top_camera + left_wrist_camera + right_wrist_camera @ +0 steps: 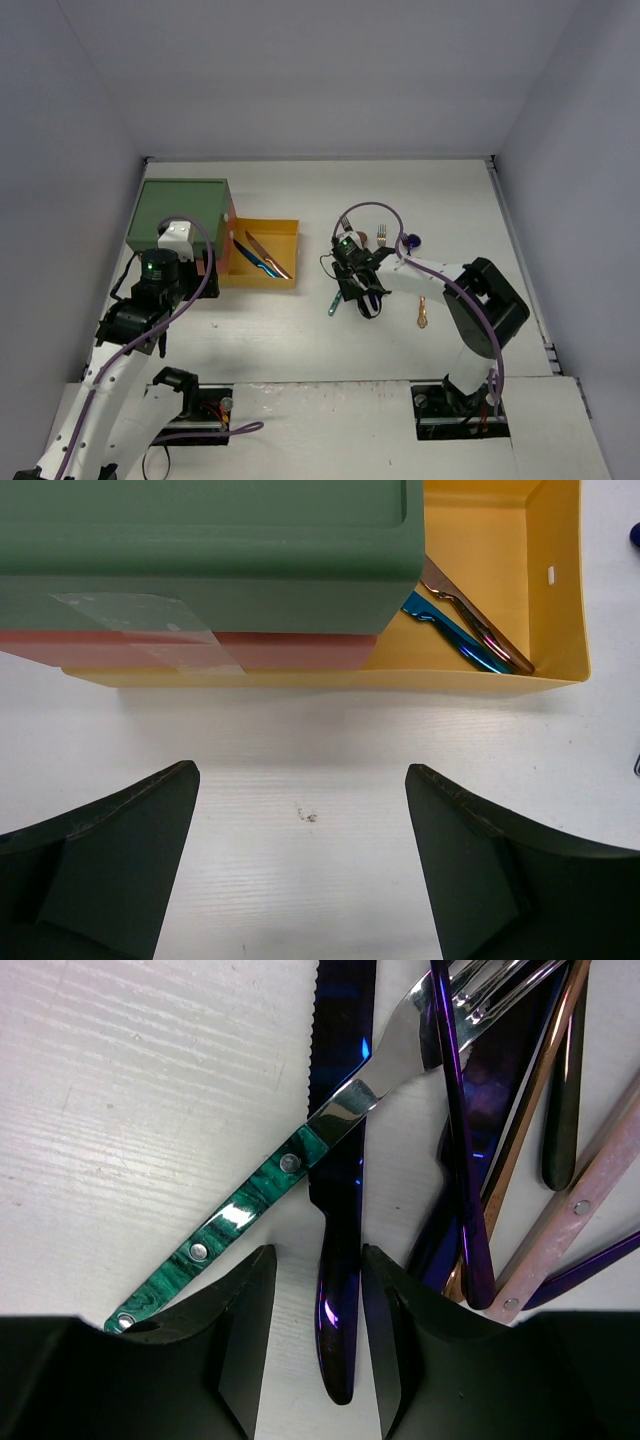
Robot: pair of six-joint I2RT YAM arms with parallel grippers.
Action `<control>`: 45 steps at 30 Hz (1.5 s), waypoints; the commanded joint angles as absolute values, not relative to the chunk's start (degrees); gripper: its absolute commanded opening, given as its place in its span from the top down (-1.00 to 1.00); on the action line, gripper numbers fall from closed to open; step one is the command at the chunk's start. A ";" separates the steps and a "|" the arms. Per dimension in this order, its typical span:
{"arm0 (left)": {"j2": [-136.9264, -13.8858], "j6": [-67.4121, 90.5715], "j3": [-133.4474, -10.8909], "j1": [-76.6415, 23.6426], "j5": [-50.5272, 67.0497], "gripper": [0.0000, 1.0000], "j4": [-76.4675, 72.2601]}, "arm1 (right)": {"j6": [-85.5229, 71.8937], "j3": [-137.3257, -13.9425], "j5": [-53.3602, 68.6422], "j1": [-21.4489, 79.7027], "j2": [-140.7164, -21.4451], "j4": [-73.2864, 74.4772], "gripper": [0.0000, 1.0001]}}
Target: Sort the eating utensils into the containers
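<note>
Lower centre of the right wrist view, the right gripper (318, 1256) has a finger on either side of the handle of the blue-purple serrated knife (336, 1210). The jaws are partly open, with a sliver of table showing on the left side, so nothing is gripped yet. My read is that this is the pick. To do it well, pinch square on the handle and lift slowly: the green-handled fork (250, 1205) lies over the blade further up and could get tipped or dragged. The heap of purple, copper and pink handles (500, 1160) sits just beside on the right.

The likely destination is the yellow drawer (500, 530), standing out at the upper right of the left wrist view with two slim pieces (470, 630) inside, one blue and one coppery, probably knives. The left gripper (300, 775) hangs before the drawer stack (200, 540), jaws wide and empty.

Knife tip and fork tines are cut off at the top edge. Whether the right-hand finger touches the handle, I can't tell. From overhead, the gripper hides the knife.
</note>
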State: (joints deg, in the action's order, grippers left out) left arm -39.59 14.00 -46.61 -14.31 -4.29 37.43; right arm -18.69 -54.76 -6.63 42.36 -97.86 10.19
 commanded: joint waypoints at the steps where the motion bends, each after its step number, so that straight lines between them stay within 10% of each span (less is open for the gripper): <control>1: -39.71 14.77 -47.37 -14.50 -3.88 -0.64 34.54 | -18.68 -54.93 -7.50 40.97 -100.90 10.93 0.27; 9: -39.47 14.77 -47.37 -14.50 -3.95 -0.64 34.71 | -17.92 -55.47 -3.90 40.25 -105.14 10.81 0.43; 17: -39.81 14.64 -47.41 -14.50 -3.57 -0.64 34.58 | -19.28 -52.83 -3.25 40.22 -105.61 11.46 1.00; 45: -39.06 14.65 -47.35 -14.50 -3.69 -0.64 34.78 | -22.49 -54.28 -4.90 40.25 -97.13 25.40 1.00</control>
